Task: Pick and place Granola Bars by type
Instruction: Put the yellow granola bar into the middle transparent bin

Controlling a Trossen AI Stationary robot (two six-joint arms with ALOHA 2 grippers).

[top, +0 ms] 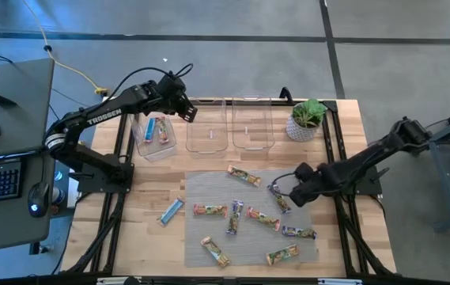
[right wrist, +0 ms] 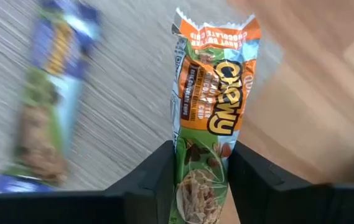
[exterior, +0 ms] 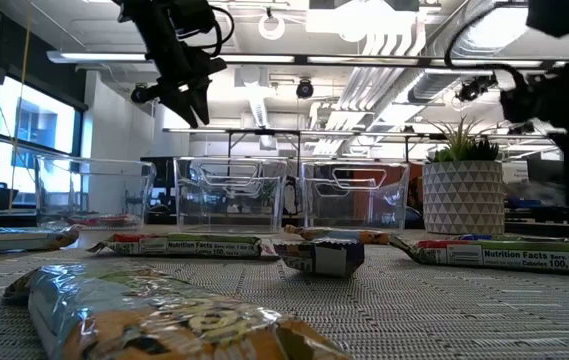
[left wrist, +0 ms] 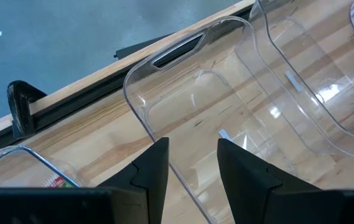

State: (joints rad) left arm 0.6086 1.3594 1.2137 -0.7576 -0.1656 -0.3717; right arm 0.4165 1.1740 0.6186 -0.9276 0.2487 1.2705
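Our right hand (right wrist: 201,177) clamped on green-orange granola bar (right wrist: 209,124) over the mat (top: 209,186); left hand (left wrist: 192,165) apart, empty, above clear bins (top: 206,127).

Ref = mat (top: 209,190): 3 bins (top: 205,127) in row behind it, plant pot (top: 304,127) right of bins, bars (top: 244,176) on mat, 1 bar (top: 171,210) just left of it.

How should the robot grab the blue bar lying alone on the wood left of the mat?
Grip the blue bar across its narrow middle, coming straight down. It lies flat and slanted on the table, so turn the claw to pinch its long edges. The left claw, open above the bins, is free; the right claw holds a green-orange bar.
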